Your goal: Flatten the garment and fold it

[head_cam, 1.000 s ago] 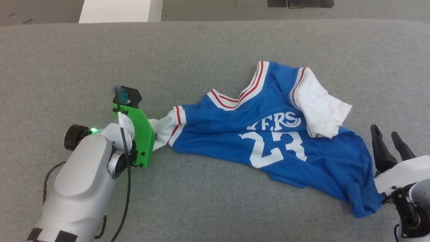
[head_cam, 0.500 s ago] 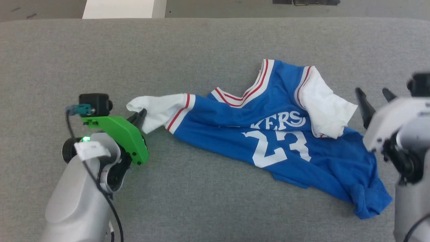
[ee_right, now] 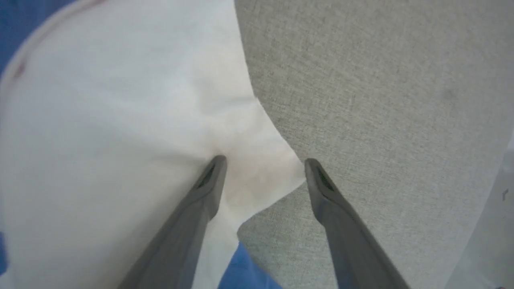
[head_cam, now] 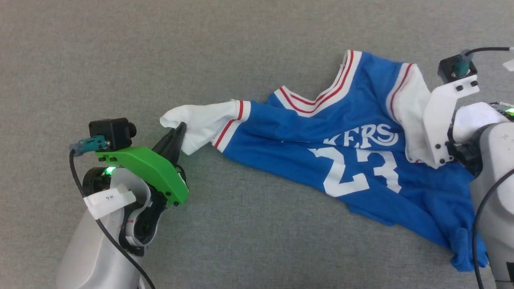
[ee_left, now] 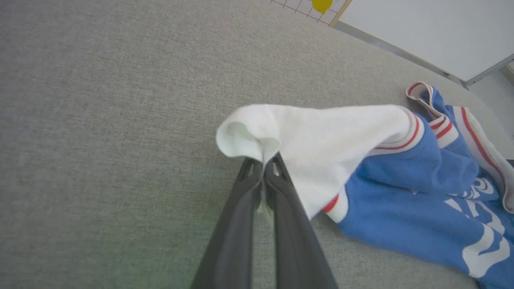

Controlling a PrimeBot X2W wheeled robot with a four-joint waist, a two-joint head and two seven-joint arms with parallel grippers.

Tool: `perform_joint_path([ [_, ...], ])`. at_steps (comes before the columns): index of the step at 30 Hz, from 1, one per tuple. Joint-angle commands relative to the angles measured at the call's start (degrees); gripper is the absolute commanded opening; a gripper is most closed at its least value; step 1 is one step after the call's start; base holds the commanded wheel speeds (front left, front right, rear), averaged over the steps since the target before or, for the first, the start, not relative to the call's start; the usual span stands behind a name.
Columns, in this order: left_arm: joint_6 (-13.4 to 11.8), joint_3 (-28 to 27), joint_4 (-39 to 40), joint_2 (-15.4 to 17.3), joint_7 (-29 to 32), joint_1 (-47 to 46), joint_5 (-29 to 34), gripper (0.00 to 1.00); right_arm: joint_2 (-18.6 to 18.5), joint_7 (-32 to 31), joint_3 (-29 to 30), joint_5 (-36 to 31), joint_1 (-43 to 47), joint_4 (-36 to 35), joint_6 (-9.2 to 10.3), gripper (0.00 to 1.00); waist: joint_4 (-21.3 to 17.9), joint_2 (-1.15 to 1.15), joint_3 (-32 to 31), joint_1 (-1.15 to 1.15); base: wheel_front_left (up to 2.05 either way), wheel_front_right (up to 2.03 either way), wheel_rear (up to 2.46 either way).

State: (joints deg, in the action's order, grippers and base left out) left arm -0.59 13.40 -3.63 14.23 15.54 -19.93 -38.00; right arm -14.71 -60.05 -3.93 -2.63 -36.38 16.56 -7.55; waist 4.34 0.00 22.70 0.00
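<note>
Pinching garment [head_cam: 281,138] by white sleeve — left hand [ee_left: 263,163] clamped; right hand [ee_right: 265,161] apart over other sleeve.

Grey woven surface [head_cam: 120,60] (evenly lit) spreads wide, white panel [ee_left: 421,32] beyond its edge

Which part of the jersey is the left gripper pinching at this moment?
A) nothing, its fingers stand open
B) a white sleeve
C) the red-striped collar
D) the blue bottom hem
B: in the left wrist view the left gripper has its two dark fingers closed together on the edge of the white sleeve of the jersey.
</note>
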Motion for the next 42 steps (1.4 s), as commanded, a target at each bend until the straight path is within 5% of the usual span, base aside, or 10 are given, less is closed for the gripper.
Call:
perform_joint_path([
  [1,-0.28,-0.12,0.23,0.00,-0.28,0.91,-0.25,0.00,-0.13,-0.09,-1.05,0.39,-0.45,0.95,0.06,1.00,1.04,0.00,1.50,0.00,0.00,0.00,0.00],
  [5,-0.13,0.11,0.05,-0.11,-0.69,1.14,-0.32,0.00,-0.50,-0.91,-3.46,1.96,0.48,3.58,0.06,1.00,0.98,0.00,1.83,0.00,0.00,0.00,0.00],
  [6,-0.14,0.16,0.02,-0.19,-0.84,1.13,-0.32,0.00,-0.48,-1.01,-3.48,2.50,0.59,3.97,0.06,0.47,0.90,0.00,1.82,0.00,0.00,0.00,0.00],
  [7,-0.14,0.15,0.02,-0.31,-1.03,1.09,-0.38,0.00,-0.16,-0.76,-2.82,3.18,0.58,4.16,0.06,0.16,0.82,0.00,1.79,0.00,0.00,0.00,0.00],
  [8,-0.11,0.17,-0.03,-0.42,-1.23,0.99,-0.43,0.00,0.33,-0.48,-2.07,4.01,0.59,4.35,0.06,0.00,0.71,0.00,1.71,0.00,0.00,0.00,0.00],
  [18,2.61,-4.27,1.53,-2.79,-4.26,-3.84,-7.49,0.00,5.27,4.66,9.99,12.42,-3.98,1.46,0.06,0.00,-0.29,0.00,-1.79,0.00,0.00,0.00,0.00],
  [27,3.67,-4.73,-1.54,3.51,1.44,-24.04,-4.78,0.00,9.46,0.68,18.15,15.91,-18.51,-2.36,0.06,0.00,0.10,0.00,-2.75,0.00,0.00,0.00,0.00],
  [28,3.49,-5.05,-8.39,6.46,3.36,-37.26,-2.33,0.00,11.14,1.79,20.14,13.81,-28.68,-1.64,0.06,0.00,-0.40,0.00,-0.73,0.00,0.00,0.00,0.00],
  [34,2.36,-5.76,-16.90,8.59,0.87,-51.12,1.42,0.00,11.78,10.56,21.34,12.03,-41.61,3.74,0.06,0.00,-1.23,0.00,2.17,0.00,0.00,0.00,0.00],
  [42,1.55,-7.94,-26.34,9.36,-11.88,-65.21,5.04,0.00,11.82,35.42,20.40,13.23,-58.73,16.07,0.06,0.00,-2.02,0.00,4.97,0.00,0.00,0.00,0.00],
])
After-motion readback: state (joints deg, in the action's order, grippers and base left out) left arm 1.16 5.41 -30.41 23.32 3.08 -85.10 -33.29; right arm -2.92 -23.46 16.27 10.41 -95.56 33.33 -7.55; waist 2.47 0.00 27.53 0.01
